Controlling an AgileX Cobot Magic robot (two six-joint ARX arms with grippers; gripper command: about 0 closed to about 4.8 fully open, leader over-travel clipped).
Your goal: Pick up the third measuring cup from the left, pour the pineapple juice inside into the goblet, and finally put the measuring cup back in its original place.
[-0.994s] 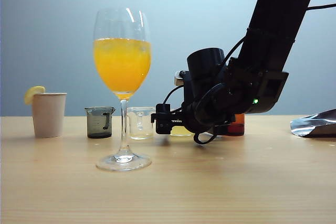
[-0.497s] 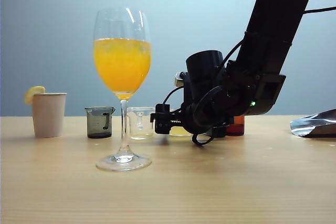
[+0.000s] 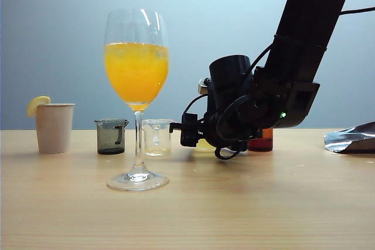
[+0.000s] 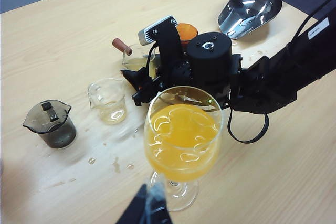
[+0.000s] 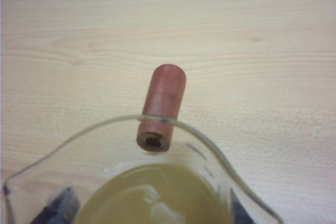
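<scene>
A: What is the right gripper (image 4: 137,81) doing?

B: I've closed its half-open jaws around the third measuring cup (image 5: 157,192), centre-right in the exterior view behind the goblet (image 3: 136,95); now gripping.

A: And the left gripper (image 4: 148,208)?

B: Idling at the bottom edge; it's shut and empty. I'm squeezing level, keeping the pineapple juice (image 5: 152,195) unspilled.
</scene>
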